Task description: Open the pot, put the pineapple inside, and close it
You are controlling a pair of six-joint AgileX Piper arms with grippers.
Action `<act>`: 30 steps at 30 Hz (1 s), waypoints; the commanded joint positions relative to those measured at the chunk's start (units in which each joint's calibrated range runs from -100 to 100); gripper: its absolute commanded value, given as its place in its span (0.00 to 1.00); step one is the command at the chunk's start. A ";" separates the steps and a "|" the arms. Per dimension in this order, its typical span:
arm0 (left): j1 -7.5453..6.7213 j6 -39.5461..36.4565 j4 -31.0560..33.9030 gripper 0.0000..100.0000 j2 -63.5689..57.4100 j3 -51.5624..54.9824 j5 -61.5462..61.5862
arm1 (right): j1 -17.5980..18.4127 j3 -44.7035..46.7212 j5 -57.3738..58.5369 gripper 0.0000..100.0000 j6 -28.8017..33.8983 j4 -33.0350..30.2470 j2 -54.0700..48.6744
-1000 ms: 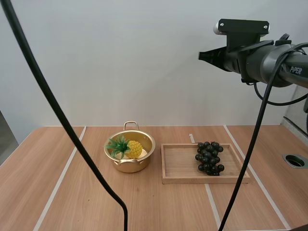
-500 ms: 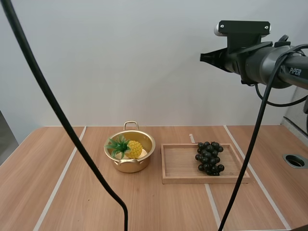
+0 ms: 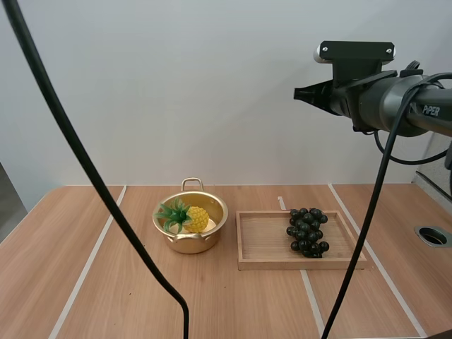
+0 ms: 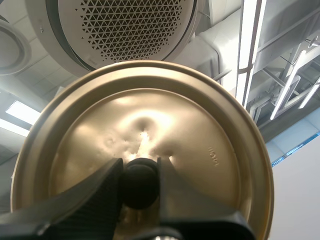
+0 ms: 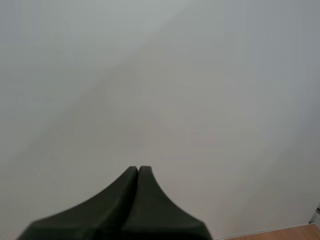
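The lid [image 4: 150, 125] is gripped by its knob [image 4: 139, 184] between the left fingers [image 4: 100, 187]. The pot [image 3: 191, 239] stands open at mid-desk [image 3: 141, 296], nearer the far edge, with the pineapple [image 3: 196, 218] already inside (leaves toward the left edge). The lid should be lowered level and centred on the rim before release. The right fingers [image 5: 125, 200] are pressed together, empty, raised well above the desk. Pale wood with white lines is seen, and a tray [image 3: 263, 263] of grapes [image 3: 306, 232] just beside the pot.

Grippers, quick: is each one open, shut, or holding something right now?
Left gripper: shut on the lid, pinching its black knob.
Right gripper: shut, holding nothing.
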 commanded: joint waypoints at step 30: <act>-0.01 -2.73 0.13 0.00 -1.27 -0.41 0.74 | -0.14 0.37 -0.53 0.00 -0.07 -0.90 -0.96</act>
